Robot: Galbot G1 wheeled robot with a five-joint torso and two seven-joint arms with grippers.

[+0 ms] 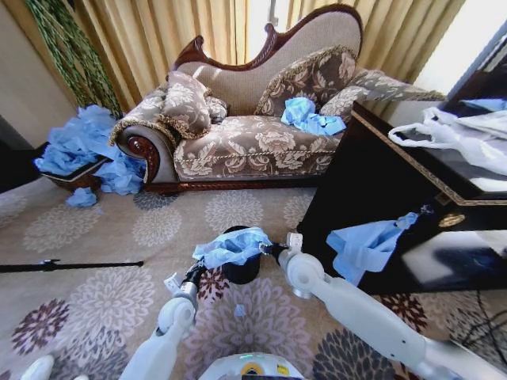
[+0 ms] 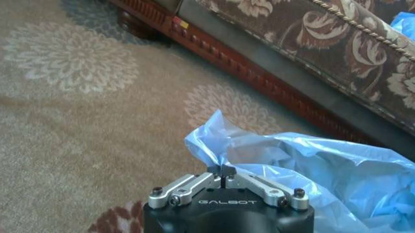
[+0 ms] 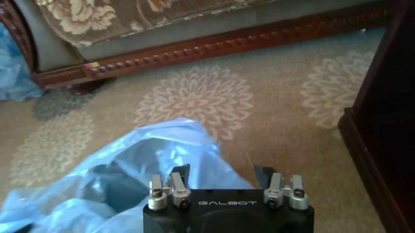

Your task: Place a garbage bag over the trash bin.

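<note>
Blue garbage bag (image 1: 232, 247) drapes trash bin (image 1: 242, 271); left hand (image 2: 222, 171) pinches it, right hand (image 3: 222, 173) spread.

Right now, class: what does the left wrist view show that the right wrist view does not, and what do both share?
Left wrist only: the left claw shut, pinching an edge of the garbage bag. Right wrist only: the right claw open at the bag's other side, and the dark cabinet. Both: the blue bag, the flowered carpet and the sofa's carved wooden base.

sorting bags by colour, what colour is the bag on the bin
Light blue garbage bag over the black trash bin; clearest in the head view.
</note>
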